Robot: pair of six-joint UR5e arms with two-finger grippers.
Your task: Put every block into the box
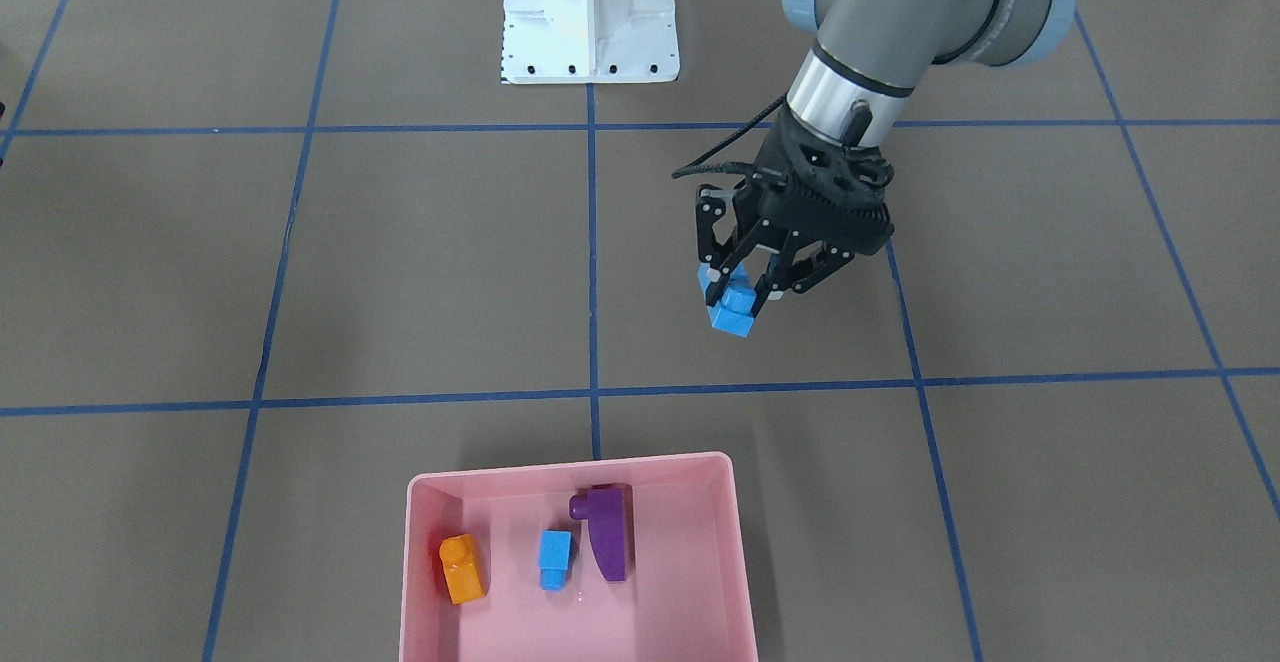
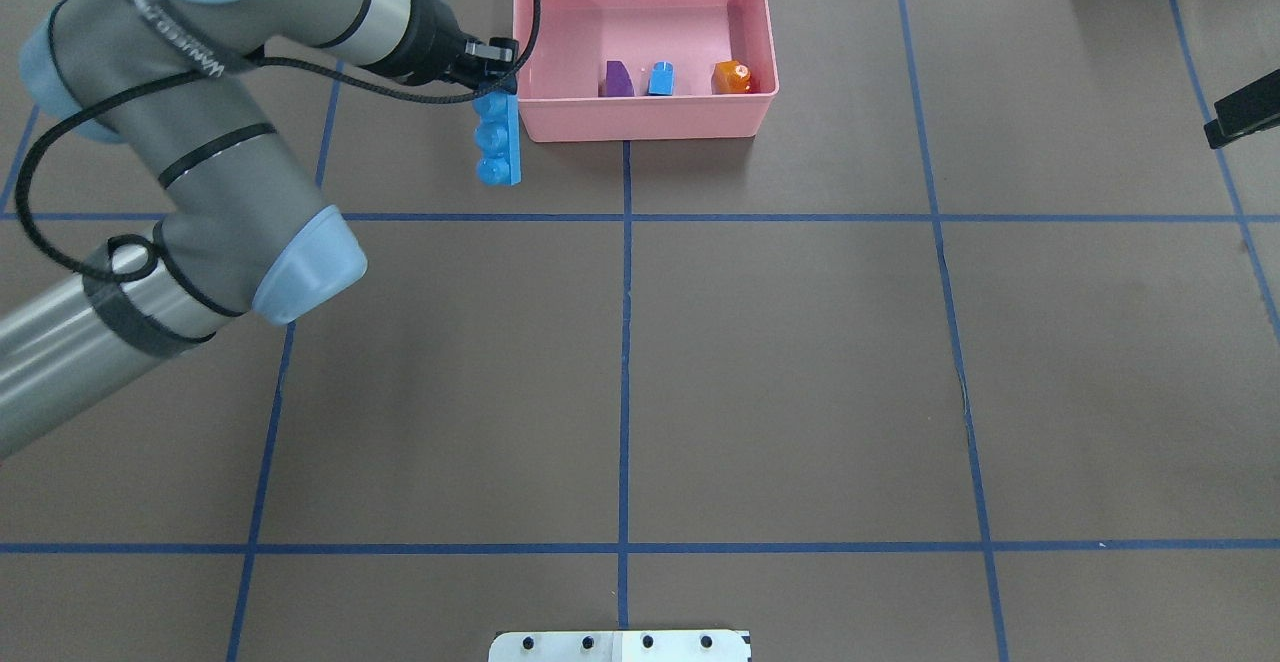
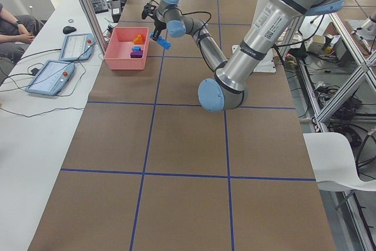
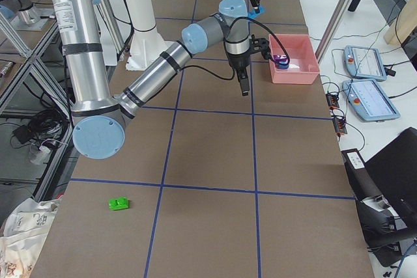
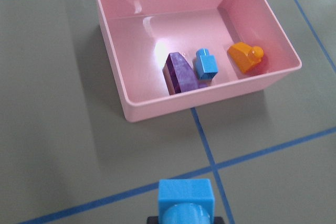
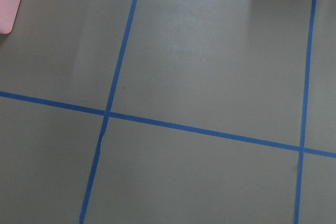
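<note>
Nearest in the left wrist view, the left claw is clenching one end of the long blue block, its fingers pinching the block from either side. The block's free end is hanging below the fingertips, and its studs are showing in the overhead view. It is riding clear of the brown surface, though how high is hard to judge from these angles. Claw and block are sitting outside the box, on the robot's side of it.

Ahead of the claw, blue tape lines are crossing on the surface between the held block and the box. The pink box is resting flat, open side up.

Inside it, three blocks are lying in a row close to the wall nearer the robot. The purple block is lying at the robot's left of the row. The small blue block is sitting just beside it in the middle. The orange block is lying a little apart on the right.

Farther off, the right claw is hanging fingers-down over the surface, apart from the box. I cannot tell whether it is released or clenched. Farthest of all, the green block is lying alone on the surface toward the robot's right end, well apart from the box and both claws.
</note>
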